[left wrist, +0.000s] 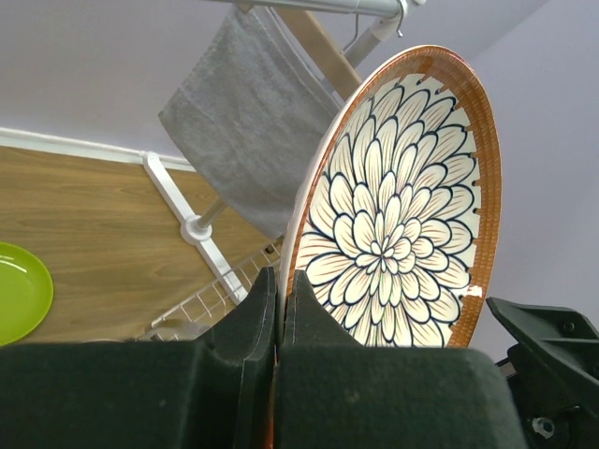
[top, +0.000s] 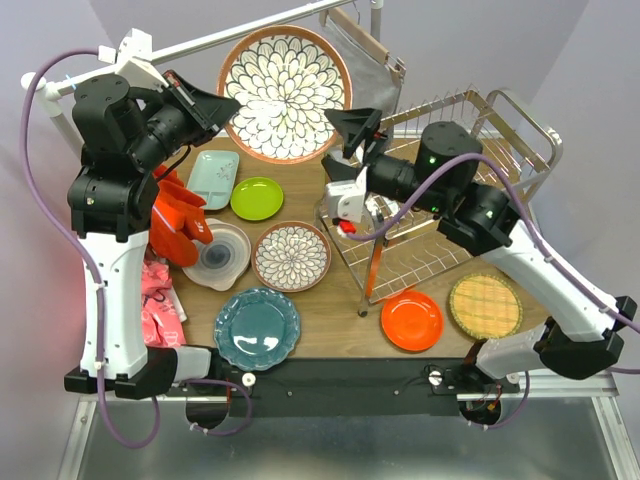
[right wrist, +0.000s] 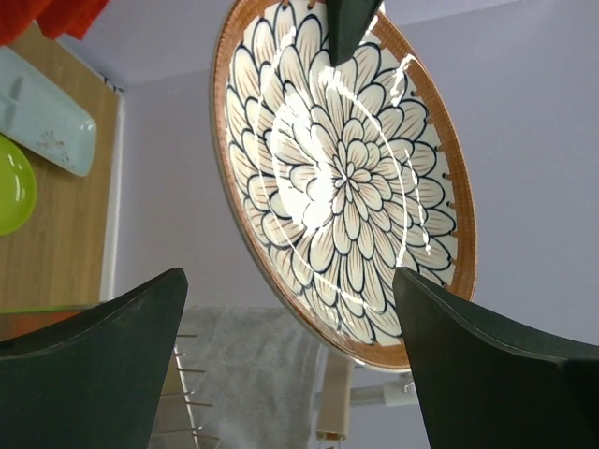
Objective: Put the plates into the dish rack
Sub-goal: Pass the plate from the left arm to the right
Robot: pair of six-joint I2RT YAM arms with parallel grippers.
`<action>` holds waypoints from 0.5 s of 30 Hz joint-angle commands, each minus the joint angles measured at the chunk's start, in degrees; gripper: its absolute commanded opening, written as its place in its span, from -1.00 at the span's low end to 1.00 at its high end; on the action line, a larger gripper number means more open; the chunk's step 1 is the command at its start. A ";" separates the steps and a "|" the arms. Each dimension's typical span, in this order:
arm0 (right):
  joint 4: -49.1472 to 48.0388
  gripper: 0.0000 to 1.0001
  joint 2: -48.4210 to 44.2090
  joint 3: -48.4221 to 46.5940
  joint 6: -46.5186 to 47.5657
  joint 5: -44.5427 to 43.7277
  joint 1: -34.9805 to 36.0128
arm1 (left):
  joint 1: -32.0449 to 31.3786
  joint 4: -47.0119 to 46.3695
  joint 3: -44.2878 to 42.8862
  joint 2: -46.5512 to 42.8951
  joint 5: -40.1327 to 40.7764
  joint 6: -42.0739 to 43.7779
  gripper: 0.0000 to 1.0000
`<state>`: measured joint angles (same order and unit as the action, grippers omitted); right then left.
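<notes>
My left gripper (top: 222, 103) is shut on the left rim of the large brown-rimmed floral plate (top: 285, 92) and holds it upright, high over the back of the table. The left wrist view shows the pads (left wrist: 304, 304) clamped on its rim (left wrist: 402, 206). My right gripper (top: 352, 130) is open and empty just right of that plate, which shows beyond its spread jaws (right wrist: 288, 273) in the right wrist view (right wrist: 346, 178). The wire dish rack (top: 440, 200) stands at right. On the table lie a small floral plate (top: 291, 256) and teal (top: 257, 328), lime (top: 257, 198), orange (top: 411, 320), woven yellow (top: 485, 305) and white-grey (top: 217, 255) plates.
A grey cloth on a wooden hanger (top: 362, 60) hangs from the white rail (top: 250, 30) behind the held plate. A pale blue tray (top: 213, 178), a red oven mitt (top: 178, 215) and pink packets (top: 160, 295) lie at left.
</notes>
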<state>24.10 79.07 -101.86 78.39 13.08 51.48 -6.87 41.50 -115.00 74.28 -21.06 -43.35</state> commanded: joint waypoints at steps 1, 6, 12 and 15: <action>-9.83 1.00 -0.49 5.26 11.33 -8.41 3.44 | -0.07 -4.41 -3.74 -0.89 -3.02 -2.44 -1.00; -16.80 0.98 0.73 8.79 17.32 -12.73 5.64 | -0.07 -3.18 -3.83 -1.07 -3.46 -2.09 -1.00; -21.55 0.63 1.97 8.70 19.34 -16.51 7.23 | -0.07 -2.47 -3.48 -1.68 -2.94 -1.47 -1.00; -21.72 0.54 1.79 9.31 20.31 -16.68 7.49 | -0.07 -2.65 -3.39 -1.86 -3.02 -1.47 -1.00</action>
<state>7.42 80.90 -93.56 95.31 0.08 58.04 -6.87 44.60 -115.83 74.39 -22.15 -42.89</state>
